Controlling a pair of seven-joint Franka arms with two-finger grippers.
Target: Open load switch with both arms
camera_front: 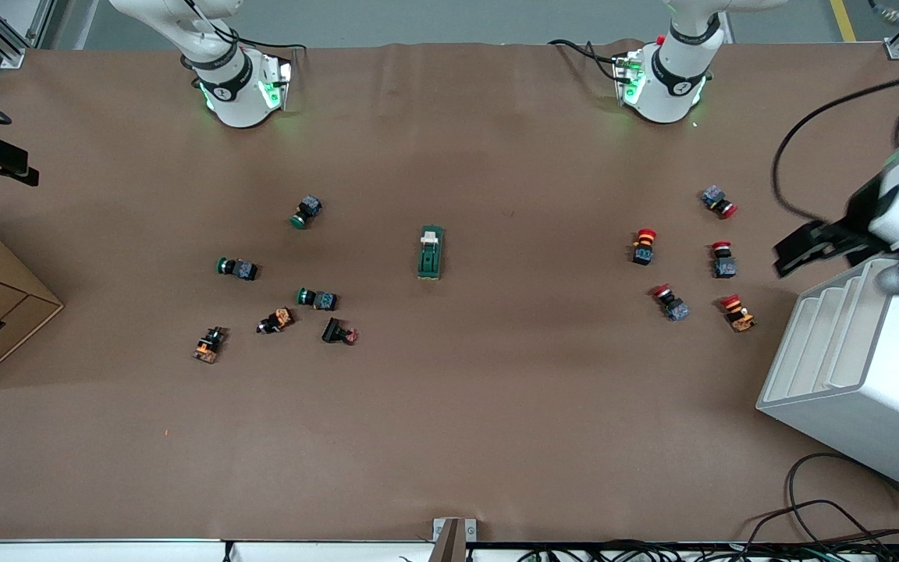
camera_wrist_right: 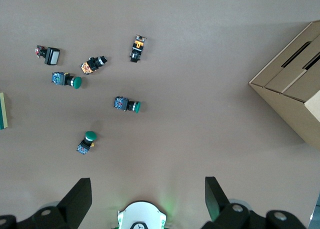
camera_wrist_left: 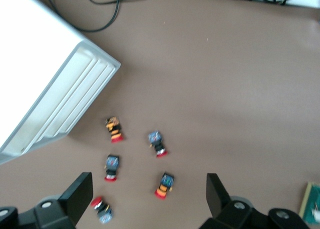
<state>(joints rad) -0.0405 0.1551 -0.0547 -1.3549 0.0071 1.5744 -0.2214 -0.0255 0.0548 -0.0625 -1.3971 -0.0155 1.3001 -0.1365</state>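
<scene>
Just dark-green load switch [camera_front: 430,254], white tab, untouched

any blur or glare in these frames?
Front view: left gripper motion-blurred over the table's left-arm end; load switch sharp; green base-light glow on the table. Left wrist view: soft, red push buttons smeared. Right wrist view: crisp, even light.

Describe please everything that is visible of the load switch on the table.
The load switch is a small, elongated dark-green block with a white tab at the end toward the robots' bases. It looks like plastic. It lies flat on the brown table, about midway between the green-capped and the red-capped push buttons. Nothing touches it; neither tool is near it.
</scene>
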